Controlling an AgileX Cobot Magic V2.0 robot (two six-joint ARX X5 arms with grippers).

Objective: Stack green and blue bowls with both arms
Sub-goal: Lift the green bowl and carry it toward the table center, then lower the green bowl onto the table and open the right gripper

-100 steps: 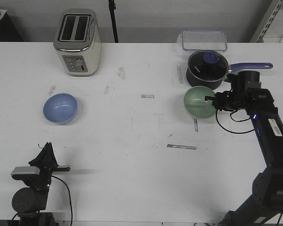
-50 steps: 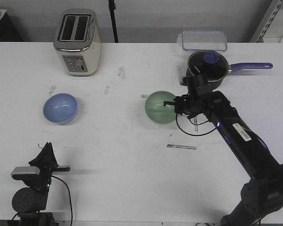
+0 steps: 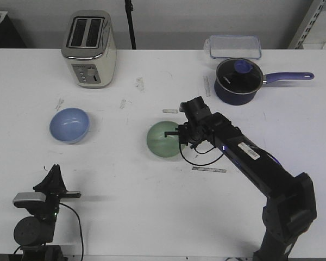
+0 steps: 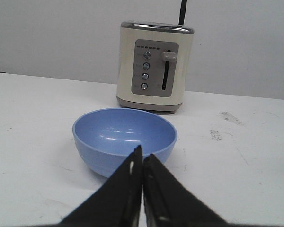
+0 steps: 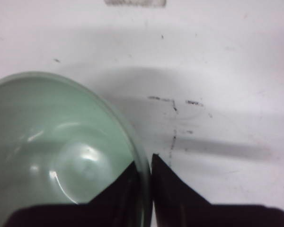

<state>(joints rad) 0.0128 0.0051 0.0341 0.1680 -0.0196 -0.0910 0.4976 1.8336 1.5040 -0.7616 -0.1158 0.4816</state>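
The pale green bowl (image 3: 162, 141) hangs tilted over the middle of the table, casting a shadow below it. My right gripper (image 3: 179, 134) is shut on its right rim. In the right wrist view one finger sits inside the green bowl (image 5: 52, 146) and one outside, with the right gripper (image 5: 144, 163) pinching the rim. The blue bowl (image 3: 69, 124) rests upright on the table at the left. My left gripper (image 3: 55, 171) is low near the front edge, well short of it. In the left wrist view the left gripper (image 4: 142, 154) is shut and empty, its tips pointing at the blue bowl (image 4: 125, 137).
A cream toaster (image 3: 89, 48) stands at the back left, behind the blue bowl, and shows as the toaster (image 4: 155, 66) in the left wrist view. A dark navy saucepan (image 3: 238, 80) with a long handle and a clear lidded box (image 3: 234, 46) stand at the back right.
My right arm has carried the green bowl leftward from beside the saucepan to the middle of the table. The left arm and the blue bowl have not moved.
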